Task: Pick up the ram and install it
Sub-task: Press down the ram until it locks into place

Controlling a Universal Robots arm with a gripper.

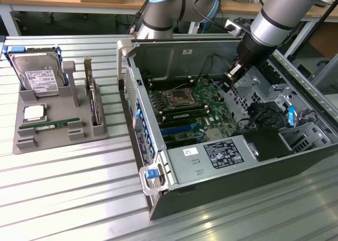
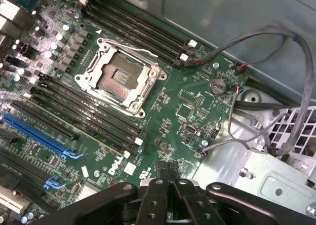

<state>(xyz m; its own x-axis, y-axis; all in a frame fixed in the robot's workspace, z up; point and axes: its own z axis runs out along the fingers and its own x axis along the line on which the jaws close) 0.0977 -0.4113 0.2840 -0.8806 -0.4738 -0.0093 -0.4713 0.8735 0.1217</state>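
The ram [image 1: 50,126], a thin green stick, lies flat in the grey holder tray [image 1: 58,141] at the exterior view's left, untouched. My gripper [image 1: 229,82] hangs far from it, inside the open computer case [image 1: 158,198], above the motherboard [image 1: 190,106] toward the exterior view's right. In the wrist view the black fingertips [image 2: 161,167] are pressed together with nothing between them, hovering over the green board near the black memory slots [image 2: 89,106] and the open CPU socket [image 2: 121,77].
The tray also holds a silver hard drive [image 1: 36,74], a CPU chip [image 1: 34,112] and an upright expansion card [image 1: 94,101]. Loose grey cables [image 2: 266,42] loop near the gripper. The case walls and drive cage [image 1: 296,130] surround the board.
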